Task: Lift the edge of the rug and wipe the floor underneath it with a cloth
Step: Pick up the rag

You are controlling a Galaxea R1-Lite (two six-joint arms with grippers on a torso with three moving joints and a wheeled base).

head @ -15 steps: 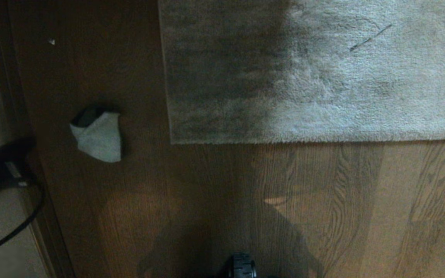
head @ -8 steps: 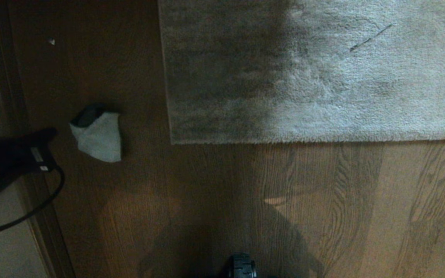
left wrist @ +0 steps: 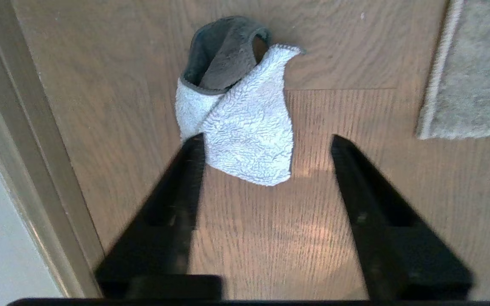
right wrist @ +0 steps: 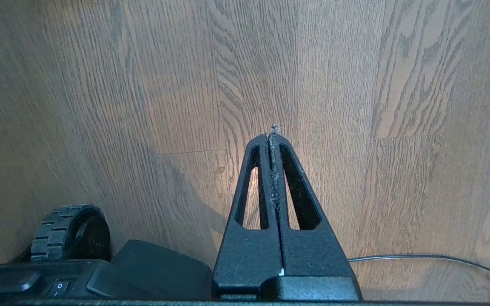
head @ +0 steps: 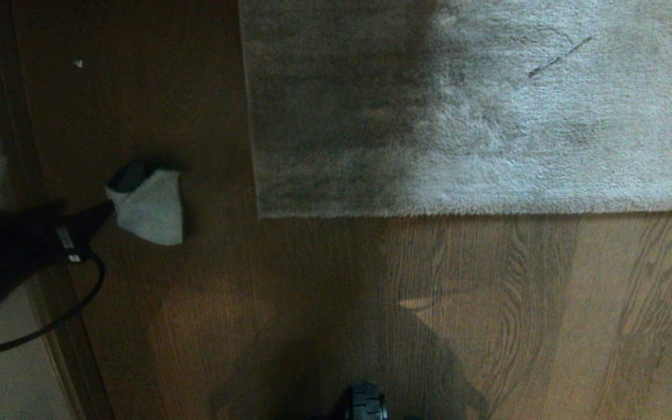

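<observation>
White-and-grey cloth [head: 148, 205] lying crumpled on the brown wood-grain floor [head: 324, 303], left of the rug edge [head: 258, 175] and well apart from it. Sitting just right of the left hand [head: 100, 211], slightly farther out; in the left wrist view, cloth [left wrist: 236, 127] straight ahead of the spread fingers [left wrist: 194, 146], one tip at its near edge, the other clear over bare floor [left wrist: 313, 238]. Long axis running near-to-far: white pointed end facing near, dark grey fold facing far. Left hand [left wrist: 266, 142] standing open, holding nothing. Left arm far nearer the cloth; right hand [right wrist: 274, 135] pressed together, empty, hanging over bare floor [right wrist: 398, 85] by the base. Likely needing a move down to straddle the cloth across its narrow width, then closing. Rug corner [head: 261, 213] lying flat, not lifted yet.
</observation>
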